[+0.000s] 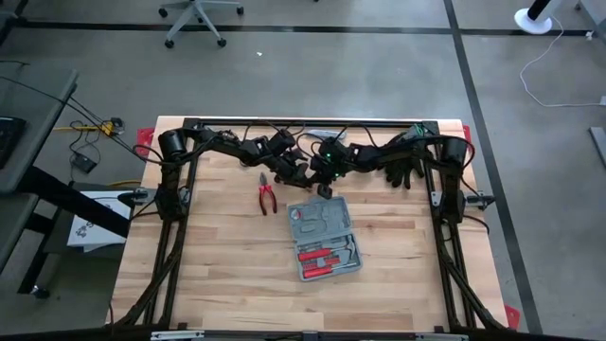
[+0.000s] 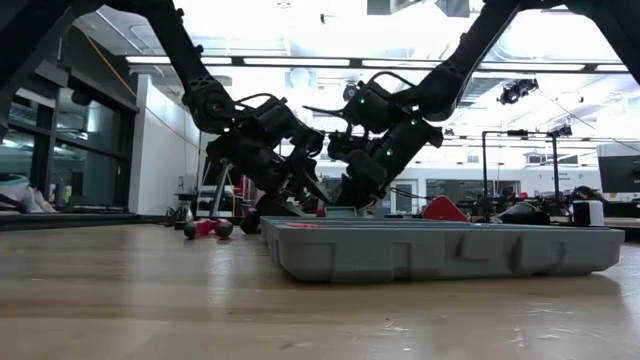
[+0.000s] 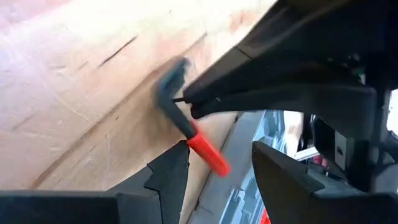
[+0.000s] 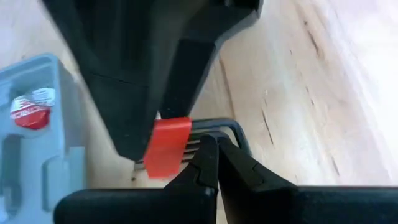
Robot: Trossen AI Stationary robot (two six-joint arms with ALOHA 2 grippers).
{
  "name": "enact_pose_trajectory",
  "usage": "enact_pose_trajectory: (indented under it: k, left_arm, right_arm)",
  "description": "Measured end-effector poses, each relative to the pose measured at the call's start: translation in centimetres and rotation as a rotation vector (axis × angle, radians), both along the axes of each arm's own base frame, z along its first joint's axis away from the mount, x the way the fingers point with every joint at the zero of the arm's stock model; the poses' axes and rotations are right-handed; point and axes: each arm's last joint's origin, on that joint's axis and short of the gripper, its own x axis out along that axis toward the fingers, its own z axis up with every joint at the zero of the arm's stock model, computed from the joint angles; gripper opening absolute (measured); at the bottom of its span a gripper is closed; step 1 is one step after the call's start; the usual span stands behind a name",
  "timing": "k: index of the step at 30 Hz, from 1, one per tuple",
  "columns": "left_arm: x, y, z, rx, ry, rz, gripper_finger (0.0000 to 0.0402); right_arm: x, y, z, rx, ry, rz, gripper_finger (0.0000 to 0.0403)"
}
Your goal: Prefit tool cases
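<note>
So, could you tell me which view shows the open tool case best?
The high view: the whole tool case shows from above, tools visible. The low view gives only its side wall, the right wrist view a corner, the left wrist view an edge.

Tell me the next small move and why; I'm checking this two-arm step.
Probably close the left claw on the red-handled bent grey metal tool: its red handle lies between that claw's open fingers, while the shut right claw pinches its grey end.

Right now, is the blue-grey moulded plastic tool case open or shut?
Open: the blue-grey moulded plastic tool case lies spread flat, its red-handled tools showing inside.
</note>
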Motion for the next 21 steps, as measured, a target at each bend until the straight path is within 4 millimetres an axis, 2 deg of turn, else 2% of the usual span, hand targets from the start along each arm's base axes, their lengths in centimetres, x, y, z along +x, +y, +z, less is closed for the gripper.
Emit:
enact_pose_trajectory:
  k: [9,17,21]
  left_arm:
    - [0.1,0.3,0.2,0.036,-0.025,0.017,0.0166]
    - [0.1,0.4,0.1,0.074,-0.018,0.027,0.0166]
    - [0.1,0.4,0.0,0.094,-0.006,0.021,0.0166]
  right_arm:
    - [-0.6,-0.7,0.5,-0.044,0.034,-0.031,0.0000]
    - [-2.5,-1.0,3.2,-0.059,0.097,-0.008,0.0000]
    - [-2.8,-0.6,3.2,0.012,0.108,0.050,0.0000]
